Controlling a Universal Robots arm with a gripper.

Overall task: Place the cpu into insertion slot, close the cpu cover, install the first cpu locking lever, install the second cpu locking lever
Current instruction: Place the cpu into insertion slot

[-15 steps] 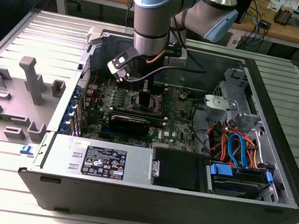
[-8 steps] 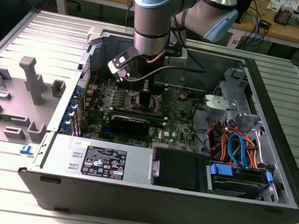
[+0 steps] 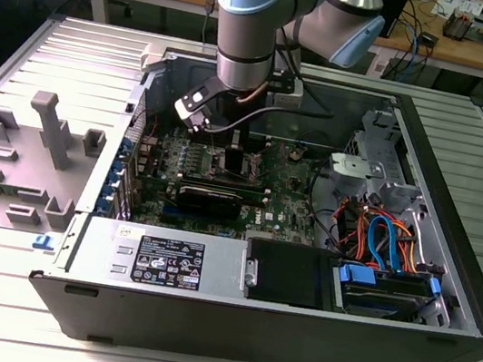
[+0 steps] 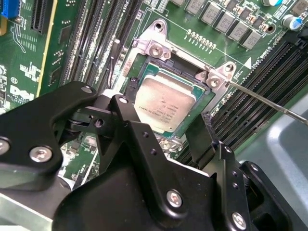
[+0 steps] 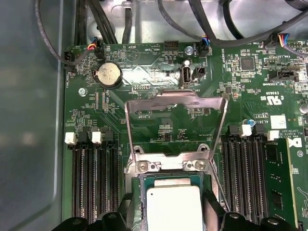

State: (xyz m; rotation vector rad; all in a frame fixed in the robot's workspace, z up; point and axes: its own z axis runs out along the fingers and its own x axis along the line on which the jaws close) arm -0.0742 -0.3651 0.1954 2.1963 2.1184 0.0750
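Inside the computer case (image 3: 290, 340) | cpu (image 5: 173, 209) lay seated in insertion slot (image 4: 183, 71), cpu cover (image 5: 175, 99) stood raised | your pincer (image 4: 168, 105) straddled the cpu, parted, gripping nothing | risk: a tip snagging the cpu's edge could skew it, bending pins

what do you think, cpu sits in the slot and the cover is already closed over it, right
No. The cpu sits in the slot, but the cover is open, swung up and back from the slot, as the first wrist view shows.
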